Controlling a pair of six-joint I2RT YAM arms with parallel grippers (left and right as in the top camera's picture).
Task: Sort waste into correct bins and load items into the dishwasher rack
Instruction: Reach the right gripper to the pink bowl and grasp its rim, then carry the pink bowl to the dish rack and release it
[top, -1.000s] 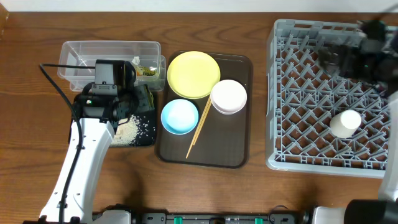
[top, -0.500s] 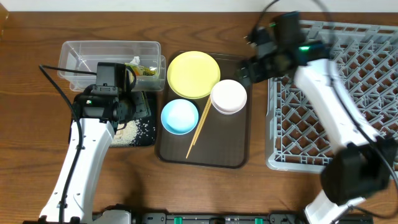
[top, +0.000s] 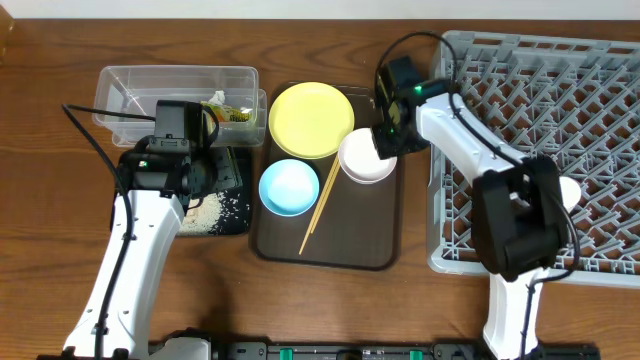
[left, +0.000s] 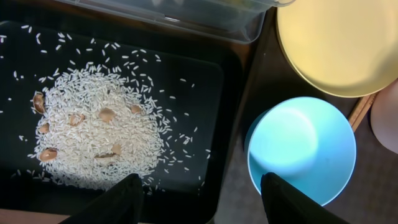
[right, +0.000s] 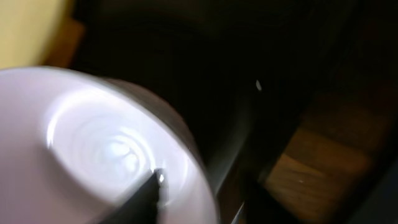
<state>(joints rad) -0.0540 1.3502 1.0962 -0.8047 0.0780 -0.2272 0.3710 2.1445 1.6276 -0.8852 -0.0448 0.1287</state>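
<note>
The yellow plate (top: 311, 120), light blue bowl (top: 289, 187), white bowl (top: 365, 158) and slanted chopsticks (top: 320, 208) lie close together, left of the grey dishwasher rack (top: 590, 100), where the small white cup (top: 568, 190) sits. White rice (left: 99, 137) is heaped in the black tray (left: 205, 93). Just beside it is the clear container (top: 150, 85), with the yellow-green wrapper (top: 235, 113) at its right end.

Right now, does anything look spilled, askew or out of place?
Nothing spilled: the rice lies inside the black tray. The chopsticks lie slanted on the brown tray between the blue bowl and the white bowl.
</note>
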